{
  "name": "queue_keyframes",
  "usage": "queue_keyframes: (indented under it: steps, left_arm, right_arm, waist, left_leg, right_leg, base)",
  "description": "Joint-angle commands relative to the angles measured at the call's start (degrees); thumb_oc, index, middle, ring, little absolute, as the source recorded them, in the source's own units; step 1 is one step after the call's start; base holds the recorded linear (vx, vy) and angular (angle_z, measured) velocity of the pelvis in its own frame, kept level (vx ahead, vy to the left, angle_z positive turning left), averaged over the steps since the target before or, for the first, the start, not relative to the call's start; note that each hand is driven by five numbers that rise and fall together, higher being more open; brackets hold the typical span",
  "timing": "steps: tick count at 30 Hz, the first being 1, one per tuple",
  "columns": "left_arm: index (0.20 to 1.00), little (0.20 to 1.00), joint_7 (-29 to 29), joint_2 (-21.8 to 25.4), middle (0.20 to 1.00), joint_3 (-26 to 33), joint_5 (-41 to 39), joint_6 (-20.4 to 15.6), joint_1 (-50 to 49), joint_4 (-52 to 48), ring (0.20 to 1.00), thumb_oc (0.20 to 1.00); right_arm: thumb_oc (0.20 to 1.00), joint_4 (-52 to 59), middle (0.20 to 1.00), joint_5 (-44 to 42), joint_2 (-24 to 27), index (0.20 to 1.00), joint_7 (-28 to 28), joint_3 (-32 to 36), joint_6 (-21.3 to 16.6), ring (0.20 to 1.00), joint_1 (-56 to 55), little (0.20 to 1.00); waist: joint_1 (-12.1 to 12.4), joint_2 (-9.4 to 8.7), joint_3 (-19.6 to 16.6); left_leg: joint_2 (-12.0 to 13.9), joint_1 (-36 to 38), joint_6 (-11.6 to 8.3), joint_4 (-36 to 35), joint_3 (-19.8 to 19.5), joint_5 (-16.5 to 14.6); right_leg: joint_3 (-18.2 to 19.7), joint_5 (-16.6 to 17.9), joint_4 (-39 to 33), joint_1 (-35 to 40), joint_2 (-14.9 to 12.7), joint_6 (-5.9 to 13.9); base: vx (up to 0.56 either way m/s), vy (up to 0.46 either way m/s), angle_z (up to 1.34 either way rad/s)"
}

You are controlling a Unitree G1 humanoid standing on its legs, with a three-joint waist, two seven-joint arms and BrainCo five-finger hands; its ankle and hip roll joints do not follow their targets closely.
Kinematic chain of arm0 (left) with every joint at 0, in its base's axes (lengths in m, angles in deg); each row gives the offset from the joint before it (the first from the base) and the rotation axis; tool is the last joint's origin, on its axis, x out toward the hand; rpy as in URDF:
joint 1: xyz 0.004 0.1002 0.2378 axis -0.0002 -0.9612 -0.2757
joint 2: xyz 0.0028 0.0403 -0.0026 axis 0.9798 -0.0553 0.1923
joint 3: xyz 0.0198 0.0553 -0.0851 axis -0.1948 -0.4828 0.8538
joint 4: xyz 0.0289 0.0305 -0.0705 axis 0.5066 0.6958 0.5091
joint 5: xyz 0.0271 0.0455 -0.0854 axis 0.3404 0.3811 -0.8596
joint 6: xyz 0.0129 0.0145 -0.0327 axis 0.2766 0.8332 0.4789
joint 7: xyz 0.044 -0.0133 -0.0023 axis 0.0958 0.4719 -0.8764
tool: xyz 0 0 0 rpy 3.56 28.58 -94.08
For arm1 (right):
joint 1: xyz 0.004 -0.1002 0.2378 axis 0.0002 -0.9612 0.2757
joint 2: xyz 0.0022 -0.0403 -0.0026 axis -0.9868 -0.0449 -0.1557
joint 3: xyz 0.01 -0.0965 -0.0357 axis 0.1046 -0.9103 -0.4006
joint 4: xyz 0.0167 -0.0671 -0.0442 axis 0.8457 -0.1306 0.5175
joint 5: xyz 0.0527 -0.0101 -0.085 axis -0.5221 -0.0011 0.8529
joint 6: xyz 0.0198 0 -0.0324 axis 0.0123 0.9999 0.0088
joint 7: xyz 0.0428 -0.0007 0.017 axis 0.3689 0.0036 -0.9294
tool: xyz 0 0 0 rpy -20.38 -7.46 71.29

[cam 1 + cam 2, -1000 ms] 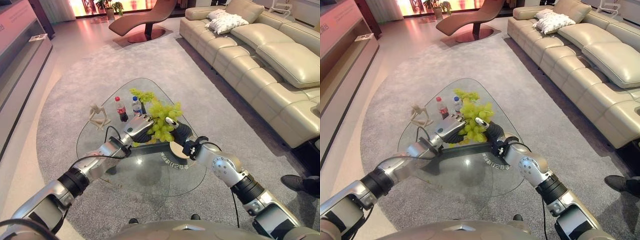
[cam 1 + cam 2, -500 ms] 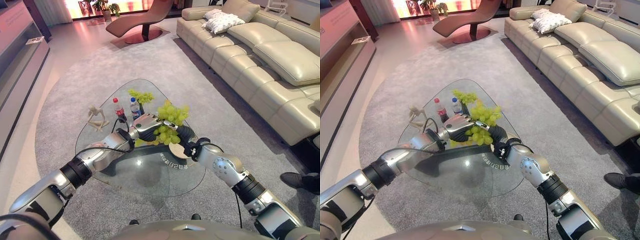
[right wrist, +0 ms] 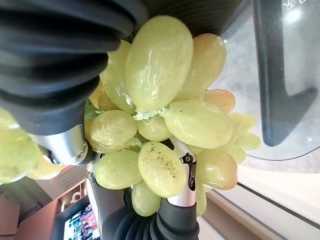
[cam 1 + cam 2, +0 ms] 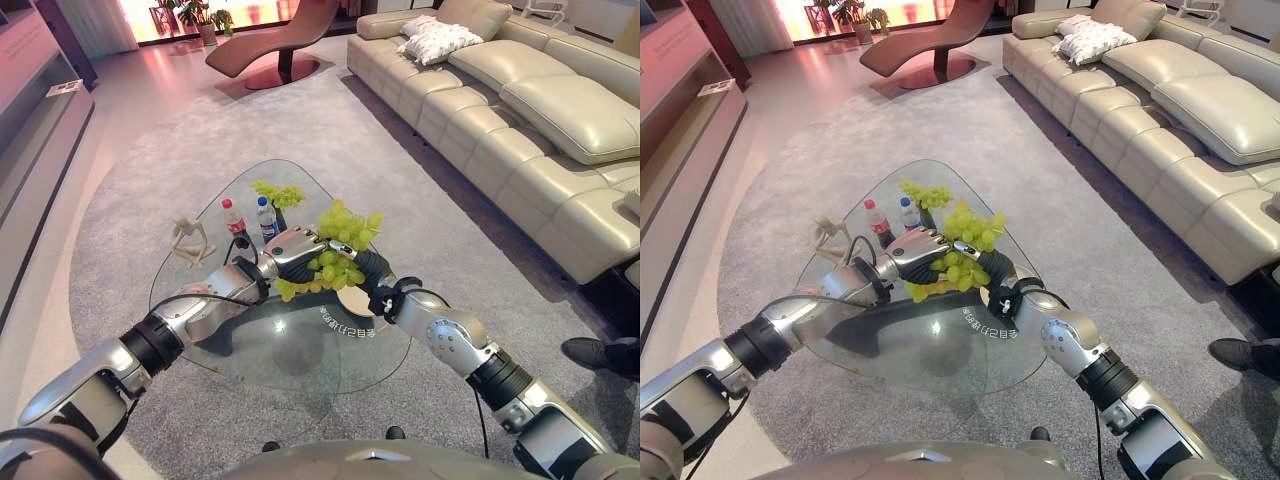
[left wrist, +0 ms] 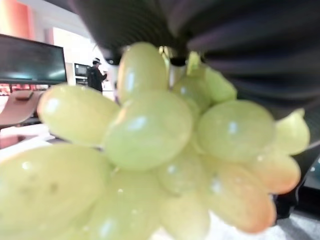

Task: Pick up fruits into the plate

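A bunch of green grapes (image 4: 341, 248) hangs above the glass table (image 4: 250, 340), held between both hands. My left hand (image 4: 288, 246) lies over its near-left side with fingers curled on it. From the right, my right hand (image 4: 366, 268) is curled round the bunch. A few grapes dangle below the left hand. Up close, the grapes (image 5: 150, 150) bulge under the hand's dark cover, and the right wrist view has the grapes (image 3: 160, 115) against a silver finger (image 3: 183, 186). A tan plate (image 4: 353, 299) sits on the table just under the right hand.
At the table's far end stand two small bottles (image 4: 232, 217) and a second green bunch (image 4: 278, 192), with a pale figurine (image 4: 187, 238) to their left. A beige sofa (image 4: 520, 120) runs along the right, and a person's shoe (image 4: 600, 355) is at the right edge.
The right hand has closed in from the right onto the grape bunch. The bunch sits at about the same height, with a few grapes dangling below the left hand. The camera has shifted a little.
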Motion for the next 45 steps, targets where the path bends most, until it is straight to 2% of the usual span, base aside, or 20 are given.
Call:
queue_keyframes:
  steps: [1, 2, 12, 17, 24, 25, 32, 36, 37, 38, 39, 45]
  left_arm:
    - [0.529, 0.529, -1.9, -1.2, 0.529, -0.6, -5.2, -0.6, 6.5, 1.3, 0.529, 0.529]
    - [1.000, 1.000, -1.4, -1.7, 1.000, 0.4, -5.4, -0.2, 6.2, 1.2, 1.000, 1.000]
    - [1.000, 1.000, 3.2, -4.4, 1.000, 2.9, -6.7, 6.9, 5.6, -1.1, 1.000, 1.000]
    - [1.000, 1.000, 3.7, -5.4, 1.000, 3.7, -6.3, 8.4, 4.5, -1.3, 1.000, 1.000]
    - [1.000, 1.000, 3.0, -6.1, 1.000, 4.1, -5.8, 8.6, 3.7, -1.2, 1.000, 1.000]
    - [0.200, 0.200, 3.1, -6.2, 0.200, 4.1, -5.9, 8.8, 3.7, -1.0, 0.200, 0.200]
    - [0.200, 0.200, 4.0, -6.5, 0.200, 4.2, -6.3, 9.1, 4.0, -1.3, 0.200, 0.200]
    - [0.200, 0.200, 3.8, -6.4, 0.200, 4.4, -6.9, 9.0, 4.9, -1.7, 0.200, 0.200]
    - [0.200, 0.200, 3.9, -6.3, 0.200, 4.4, -6.9, 9.0, 4.9, -1.8, 0.200, 0.200]
    - [0.200, 0.200, 3.9, -6.3, 0.200, 4.4, -6.9, 9.0, 4.9, -2.1, 0.200, 0.200]
    - [0.200, 0.200, 3.6, -6.2, 0.200, 4.4, -7.1, 8.9, 4.9, -2.4, 0.200, 0.200]
    - [0.200, 0.200, 3.0, -6.3, 0.200, 5.3, -7.6, 9.6, 4.6, -3.5, 0.200, 0.200]
  right_arm:
    - [0.200, 12.7, 0.200, -3.5, -9.7, 0.200, -5.6, -0.4, -7.2, 0.200, 9.7, 0.200]
    - [0.200, 12.8, 0.200, -3.1, -9.9, 0.200, -5.7, -0.3, -7.7, 0.200, 9.6, 0.200]
    - [0.200, 13.8, 0.200, 1.5, -11.8, 0.200, -5.4, 0.0, -10.2, 0.200, 10.4, 0.200]
    - [0.200, 13.6, 0.200, 2.0, -12.3, 0.200, -5.8, -0.5, -10.7, 0.200, 10.3, 0.200]
    - [0.200, 13.9, 0.200, 1.9, -12.0, 0.200, -6.2, -0.5, -11.3, 0.200, 9.9, 0.200]
    - [0.200, 13.8, 0.200, 1.9, -12.1, 0.200, -6.3, -0.6, -11.4, 0.200, 9.9, 0.200]
    - [0.200, 14.4, 0.200, 2.0, -12.1, 0.200, -6.8, -1.2, -11.0, 0.200, 10.4, 0.200]
    - [0.200, 14.7, 0.200, 1.8, -11.6, 0.200, -7.4, -1.3, -9.5, 0.200, 10.8, 0.200]
    - [0.203, 14.7, 0.203, 1.9, -11.5, 0.203, -7.4, -1.3, -9.6, 0.203, 10.8, 0.203]
    - [0.241, 14.8, 0.241, 2.0, -11.4, 0.241, -7.3, -1.4, -9.9, 0.241, 10.8, 0.241]
    - [0.200, 14.7, 0.200, 2.0, -11.4, 0.200, -7.7, -1.4, -10.3, 0.200, 10.8, 0.200]
    - [0.200, 15.7, 0.200, 2.3, -11.2, 0.200, -8.1, -1.1, -11.2, 0.200, 10.9, 0.200]
  waist:
    - [0.5, -0.94, 2.2]
    - [0.7, -0.97, 2.2]
    - [1.4, -0.93, 2.1]
    - [1.8, -1.04, 2.2]
    - [1.8, -1.26, 2.3]
    - [1.8, -1.32, 2.3]
    - [1.8, -1.40, 2.4]
    - [1.8, -1.45, 2.4]
    - [1.8, -1.46, 2.5]
    - [1.8, -1.49, 2.5]
    - [1.8, -1.52, 2.4]
    - [2.1, -1.53, 2.4]
  left_leg:
    - [-1.2, -1.5, 2.08, 3.1, 0.2, -7.4]
    - [-1.1, -1.4, 2.09, 3.1, 0.3, -7.5]
    - [-1.4, -1.2, 2.14, 2.9, -0.5, -7.4]
    - [-1.4, -1.0, 2.19, 2.5, -0.6, -7.4]
    - [-1.3, -1.1, 2.16, 2.3, -0.6, -7.2]
    - [-1.3, -1.1, 2.17, 2.2, -0.5, -7.1]
    - [-1.2, -0.9, 2.08, 2.0, -0.4, -7.0]
    - [-1.1, -0.9, 2.07, 1.9, -0.4, -6.9]
    - [-1.1, -0.9, 2.07, 1.9, -0.4, -6.9]
    - [-1.1, -0.9, 2.05, 2.0, -0.4, -6.9]
    - [-1.0, -0.9, 2.02, 2.0, -0.4, -6.9]
    - [-1.0, -0.9, 1.96, 1.8, -0.6, -6.9]
  right_leg:
    - [-2.6, -6.9, 4.0, 1.1, 0.6, 0.62]
    - [-2.8, -6.9, 3.9, 1.2, 0.5, 0.63]
    - [-2.9, -6.6, 3.7, 1.4, 0.3, 0.73]
    - [-2.9, -6.3, 3.1, 1.6, 0.3, 0.79]
    - [-3.0, -6.2, 2.9, 1.5, 0.4, 0.82]
    - [-3.0, -6.1, 2.9, 1.5, 0.4, 0.82]
    - [-2.9, -6.0, 2.6, 1.6, 0.5, 0.83]
    - [-2.9, -6.0, 2.7, 1.5, 0.5, 0.78]
    - [-2.9, -6.0, 2.7, 1.5, 0.5, 0.78]
    - [-2.9, -6.0, 2.7, 1.6, 0.5, 0.79]
    - [-2.9, -6.0, 2.7, 1.6, 0.5, 0.81]
    - [-3.0, -5.9, 2.4, 1.8, 0.4, 0.80]
  base:
    - [0.00, 0.000, 0.00]
    - [0.00, 0.000, 0.00]
    - [0.00, 0.000, 0.00]
    - [0.00, 0.000, 0.00]
    - [0.00, -0.001, 0.00]
    - [-0.02, -0.008, -0.04]
    - [0.00, -0.001, -0.01]
    - [0.00, 0.000, 0.00]
    - [0.00, 0.000, 0.00]
    - [0.00, 0.000, 0.00]
    - [0.00, 0.000, 0.00]
    - [0.00, 0.000, 0.00]
